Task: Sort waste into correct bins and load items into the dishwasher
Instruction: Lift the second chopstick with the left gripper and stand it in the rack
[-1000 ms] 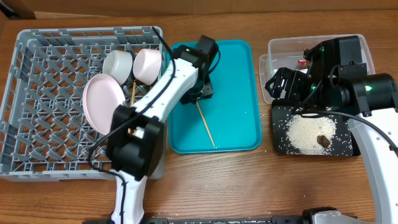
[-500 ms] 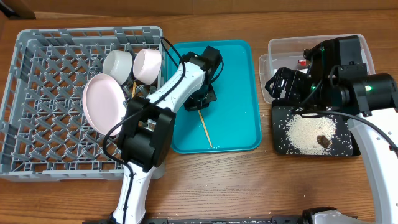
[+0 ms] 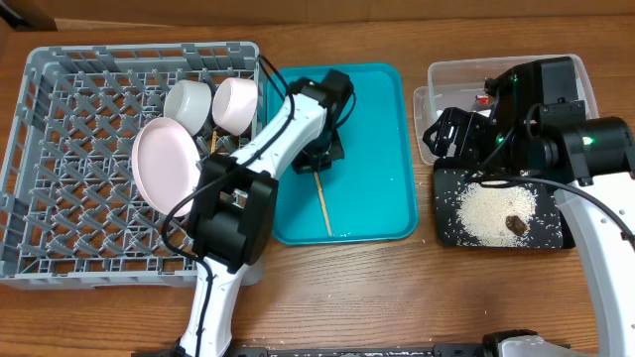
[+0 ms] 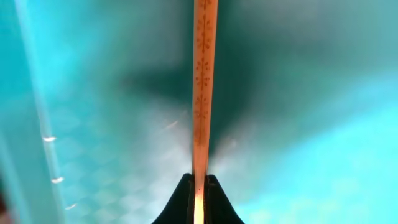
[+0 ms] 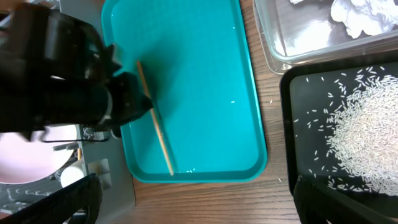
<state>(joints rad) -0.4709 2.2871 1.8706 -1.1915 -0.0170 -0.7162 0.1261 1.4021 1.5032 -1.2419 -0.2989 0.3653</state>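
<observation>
Looking from overhead, my left claw [image 3: 322, 159] pinches the chopstick [image 3: 323, 203] near its middle on the teal tray [image 3: 382, 149]. Left wrist: jaws closed on it; it looks light, stiff and slick, so I'd judge mid-length steadier. Right wrist: right claw [image 5: 194, 186] spread empty

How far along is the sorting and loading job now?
Done: the plate, white bowl and pink bowl stand in the dish rack; rice and a brown lump lie in the black tray; a tissue is in the clear tub. In hand: the left gripper pinches a chopstick over the teal tray. Left: moving it to the rack.
</observation>
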